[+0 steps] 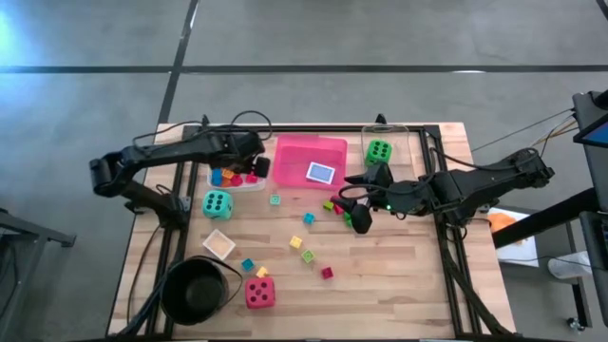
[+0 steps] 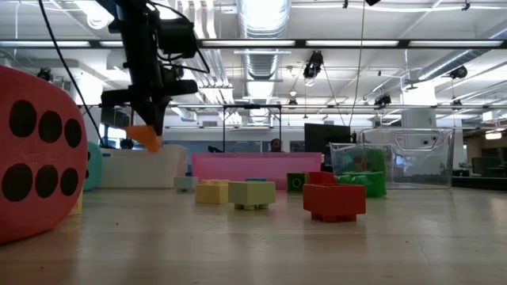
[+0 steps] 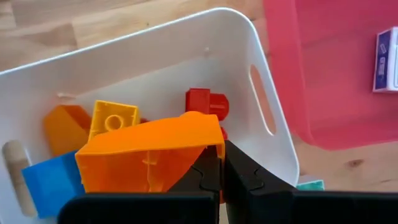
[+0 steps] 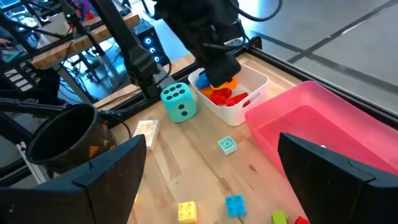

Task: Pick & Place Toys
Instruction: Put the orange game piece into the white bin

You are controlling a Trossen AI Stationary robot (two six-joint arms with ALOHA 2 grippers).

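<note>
**Left fingers pinching orange block over white tray**

While the left gripper (image 1: 258, 168) hangs over the white tray (image 1: 249, 184), its fingers (image 3: 205, 177) are pressed shut on an orange block (image 3: 149, 155). Block is a sloped, hollow piece, open underside facing the wrist camera, held above the tray's contents, not resting on them. In the low view it dangles clear of the bench (image 1: 399, 275).

In the tray under it: yellow block (image 3: 113, 117), red block (image 3: 206, 102), blue block (image 3: 53, 182), another orange piece (image 3: 65, 124).

Right gripper (image 1: 359, 211) sits high over the bench middle-right, fingers (image 4: 109, 171) spread wide, holding nothing. Red and green blocks lie below it.

Around:
- pink tray (image 1: 296, 152) just beside the white tray, with a blue card (image 1: 321, 173) in it
- clear tray (image 1: 404, 138) at the far right, green die (image 1: 379, 151) inside
- teal die (image 1: 217, 202) near the white tray's front
- red die (image 1: 259, 292) at the near edge, beside the black bowl (image 1: 198, 290)
- tan card (image 1: 218, 244) between teal die and bowl
- loose small blocks scattered mid-bench: teal, blue, yellow, green, red

White tray's wall is close on the handle side of the left fingers. Pink tray's wall stands right beyond that.
</note>
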